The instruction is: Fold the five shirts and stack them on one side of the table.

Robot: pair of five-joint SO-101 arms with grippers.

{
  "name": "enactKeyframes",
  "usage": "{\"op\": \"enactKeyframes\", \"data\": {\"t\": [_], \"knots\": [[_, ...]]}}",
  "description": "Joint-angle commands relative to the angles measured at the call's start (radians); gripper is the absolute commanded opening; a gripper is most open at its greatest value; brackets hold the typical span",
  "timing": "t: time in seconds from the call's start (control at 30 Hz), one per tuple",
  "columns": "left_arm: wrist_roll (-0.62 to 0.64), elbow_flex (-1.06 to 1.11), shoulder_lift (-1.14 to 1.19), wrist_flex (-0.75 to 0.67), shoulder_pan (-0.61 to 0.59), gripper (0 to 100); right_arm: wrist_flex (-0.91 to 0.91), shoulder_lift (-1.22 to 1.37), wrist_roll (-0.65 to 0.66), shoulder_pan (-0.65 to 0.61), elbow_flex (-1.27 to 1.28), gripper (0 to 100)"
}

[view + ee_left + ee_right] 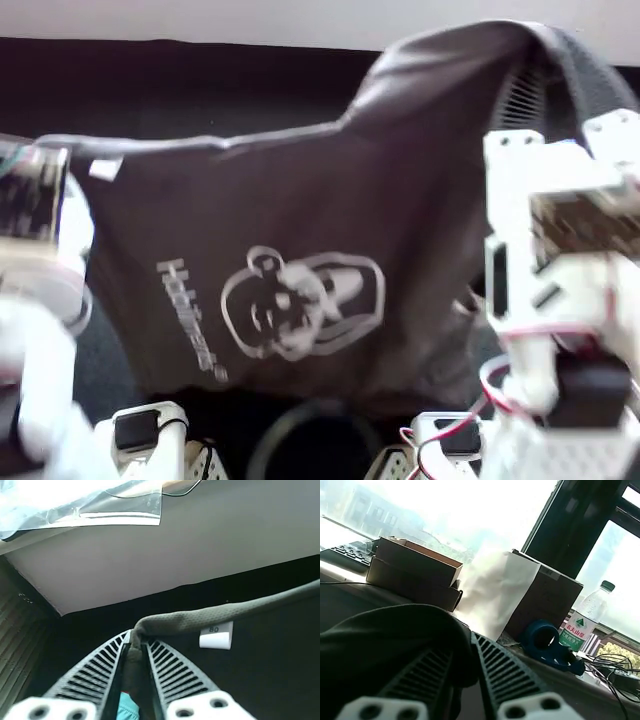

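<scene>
High view, dark printed shirt (300,250) held up in the air and spread wide, left gripper (135,639) clamped on its edge beside the white tag (216,635), right gripper (467,647) clamped on bunched fabric.

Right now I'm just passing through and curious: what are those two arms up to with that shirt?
The two arms hold one dark shirt stretched out between them, unfolded, with its printed side toward the overhead camera. The left pincer is shut on the shirt's edge close to a small white tag. The right pincer is shut on a bunched part of the fabric at the other end. No fold has been made yet.
</scene>
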Motion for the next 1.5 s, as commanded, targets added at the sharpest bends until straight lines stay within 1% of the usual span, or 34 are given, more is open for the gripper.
{"op": "enactKeyframes", "data": {"t": [0.0,0.1,0.17,0.37,0.5,0.6,0.77,0.97,1.27,1.4,1.47], "knots": [[0.0,0.114,0.053,-0.181,0.01,1,-0.179,0.036,0.005,-0.041,0.137,0.6],[0.0,0.111,0.163,-0.245,0.012,1,-0.252,0.14,0.005,-0.053,0.147,0.6],[0.0,0.081,0.245,-0.261,0.013,1,-0.266,0.22,0.005,-0.054,0.116,0.6],[0.0,-0.065,0.522,-0.259,0.033,1,-0.265,0.426,0.003,-0.054,0.033,0.6],[0.002,-0.208,0.684,-0.252,0.033,1,-0.265,0.522,0.003,-0.054,-0.025,0.6],[0.002,-0.323,0.754,-0.201,0.03,1,-0.265,0.565,0.003,-0.054,-0.081,0.6],[0.002,-0.381,0.886,-0.169,0.03,1,-0.263,0.676,0.003,-0.053,-0.094,0.6],[0.002,-0.387,0.96,-0.173,0.013,1,-0.282,0.768,0.008,-0.054,-0.131,0.6],[0.002,-0.389,0.966,-0.175,0.012,1,-0.28,1.029,0.009,-0.053,-0.472,0.6],[0.002,-0.389,0.966,-0.175,0.001,1,-0.278,1.119,0.009,-0.051,-0.529,0.6],[0.028,-0.387,0.977,-0.186,-0.013,1,-0.265,1.156,0.006,-0.054,-0.527,0.6]]}}
